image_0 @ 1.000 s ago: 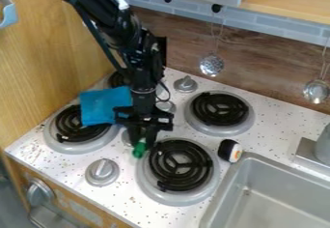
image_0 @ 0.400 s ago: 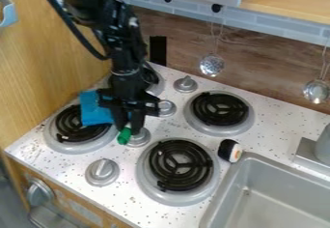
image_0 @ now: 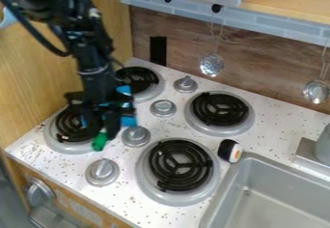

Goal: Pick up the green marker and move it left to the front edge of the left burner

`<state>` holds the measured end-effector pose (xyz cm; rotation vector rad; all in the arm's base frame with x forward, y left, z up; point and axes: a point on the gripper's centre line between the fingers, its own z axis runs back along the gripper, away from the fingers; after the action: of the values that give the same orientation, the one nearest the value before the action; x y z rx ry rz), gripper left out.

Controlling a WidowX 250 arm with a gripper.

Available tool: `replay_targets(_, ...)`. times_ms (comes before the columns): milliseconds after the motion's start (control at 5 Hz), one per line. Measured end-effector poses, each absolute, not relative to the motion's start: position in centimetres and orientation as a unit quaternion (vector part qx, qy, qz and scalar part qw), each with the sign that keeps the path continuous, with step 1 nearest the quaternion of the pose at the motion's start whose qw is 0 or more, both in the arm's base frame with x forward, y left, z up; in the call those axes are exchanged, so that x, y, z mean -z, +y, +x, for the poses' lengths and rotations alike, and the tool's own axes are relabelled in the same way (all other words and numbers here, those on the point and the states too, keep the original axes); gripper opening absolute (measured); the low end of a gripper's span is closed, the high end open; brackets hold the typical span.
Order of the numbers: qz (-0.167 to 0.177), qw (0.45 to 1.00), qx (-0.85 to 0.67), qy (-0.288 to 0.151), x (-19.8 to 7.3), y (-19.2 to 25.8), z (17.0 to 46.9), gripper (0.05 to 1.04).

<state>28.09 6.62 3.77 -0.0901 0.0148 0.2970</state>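
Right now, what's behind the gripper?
Behind the gripper, which holds a green object: edges of a blue cloth and the left part of a black burner coil. The cloth's middle and the coil's right part are covered; can't tell how the cloth lies there.

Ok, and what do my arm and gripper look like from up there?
The arm is black, with chunky segments up top, a slimmer section below and a small pale patch. A black cable loops outside it. The gripper is black too, with a wide crosspiece above its two jaws.
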Motion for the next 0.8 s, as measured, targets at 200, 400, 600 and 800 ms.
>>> replay_targets(200, -0.059, 0.982, -0.179, 0.029, -3.9, 6.6, 25.8, 0.357)
replay_targets(400, -0.075, 0.967, -0.239, 0.045, -3.5, 7.3, 24.5, 0.357)
replay_targets(600, -0.065, 0.963, -0.261, 0.033, -3.3, 9.1, 24.6, 0.357)
replay_targets(800, -0.048, 0.966, -0.251, 0.030, -1.3, 11.1, 25.8, 0.357)
